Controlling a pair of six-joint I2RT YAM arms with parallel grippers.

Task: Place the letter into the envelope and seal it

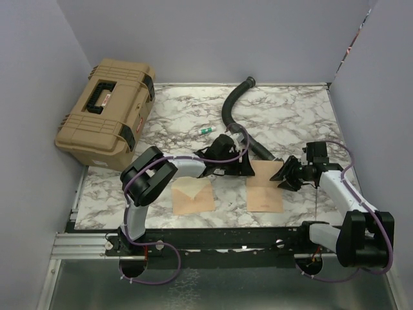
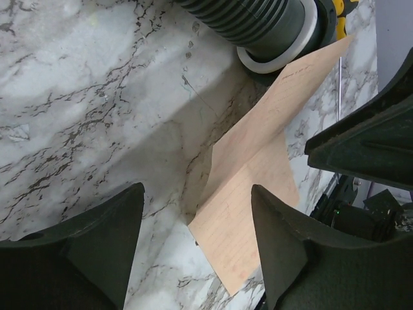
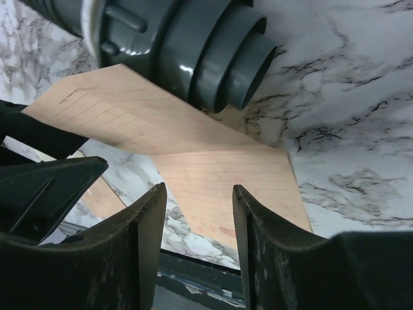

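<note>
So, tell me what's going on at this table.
Both arms are at the creased kraft-brown paper letter, lying on the marble table with its far part bent up. The left gripper and right gripper flank that raised part, jaws open, nothing gripped. The kraft-brown envelope with a triangular flap lies apart, flap open, letter not inside yet.

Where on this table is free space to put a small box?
Free: the marble table between the hose and the right wall; also the near-left corner beside the envelope. Crowded: the centre, where the left gripper and right gripper meet at the letter.
</note>
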